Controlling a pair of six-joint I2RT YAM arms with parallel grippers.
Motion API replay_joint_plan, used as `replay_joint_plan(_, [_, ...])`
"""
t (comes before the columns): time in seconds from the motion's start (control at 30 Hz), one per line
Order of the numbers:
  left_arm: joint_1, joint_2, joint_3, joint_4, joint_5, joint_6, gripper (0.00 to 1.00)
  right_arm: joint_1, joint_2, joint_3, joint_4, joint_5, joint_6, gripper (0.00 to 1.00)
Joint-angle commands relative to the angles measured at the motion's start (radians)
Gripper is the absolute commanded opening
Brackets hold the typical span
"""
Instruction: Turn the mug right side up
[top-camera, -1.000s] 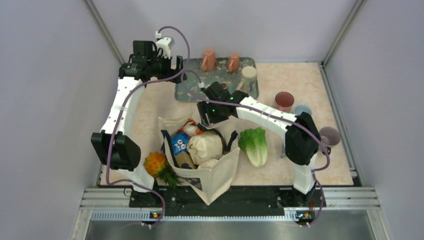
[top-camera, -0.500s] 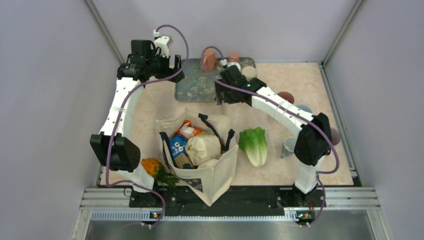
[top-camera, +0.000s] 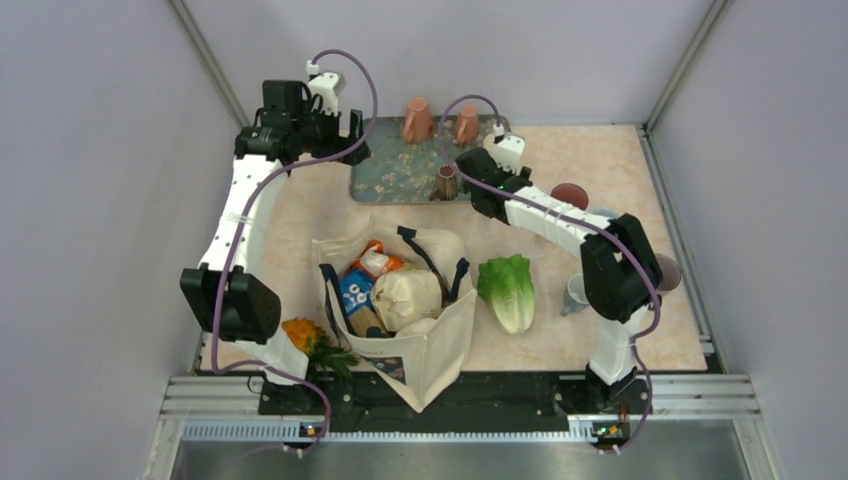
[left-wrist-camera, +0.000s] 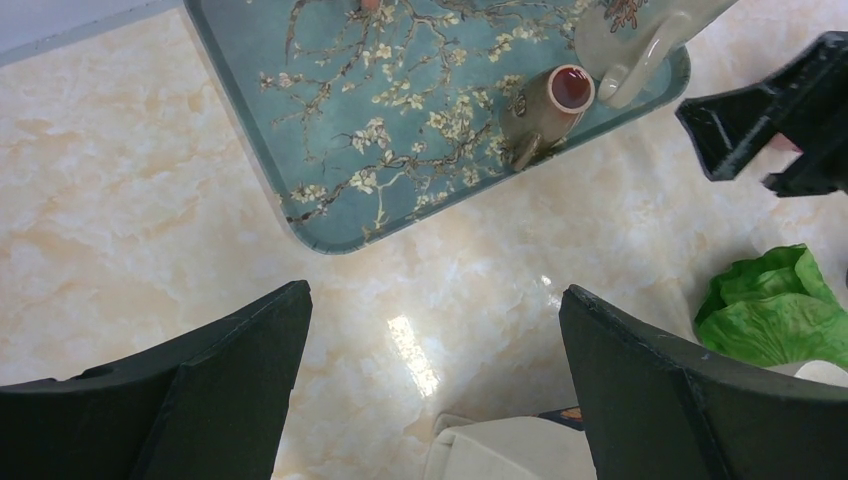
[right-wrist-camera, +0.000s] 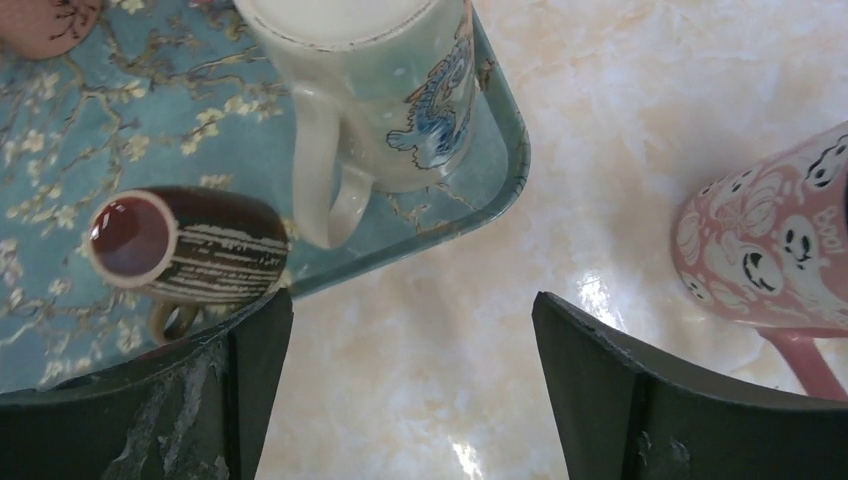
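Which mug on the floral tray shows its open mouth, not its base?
The small brown mug, red inside, at the tray's near edge. The cream mug beside it and both pink mugs stand base up.

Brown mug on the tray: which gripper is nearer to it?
Right. The right gripper is just beside the brown mug, on its right; the left gripper is at the tray's far left corner.

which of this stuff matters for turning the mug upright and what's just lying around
Job: cream mug, base up, on the floral tray; right gripper, open near it.
Lying about: brown mug, ghost mug, lettuce, tote bag, pineapple.
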Motion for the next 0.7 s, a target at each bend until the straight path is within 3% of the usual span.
replay_joint_plan(0.0, [-0.001,-0.030,-0.018,0.040,0.021,-0.010,0.99,-0.008,0.076,0.070,0.068,0.129,0.121,0.88])
replay_joint_plan(0.4, [-0.002,-0.020,-0.035,0.049,0.032,-0.009,0.99,-0.039,0.227,0.183,0.068,0.015,0.133,0.78])
replay_joint_plan(0.67, [-0.002,-0.013,-0.044,0.053,0.042,-0.013,0.99,-0.040,0.225,0.214,0.096,0.021,0.133,0.82])
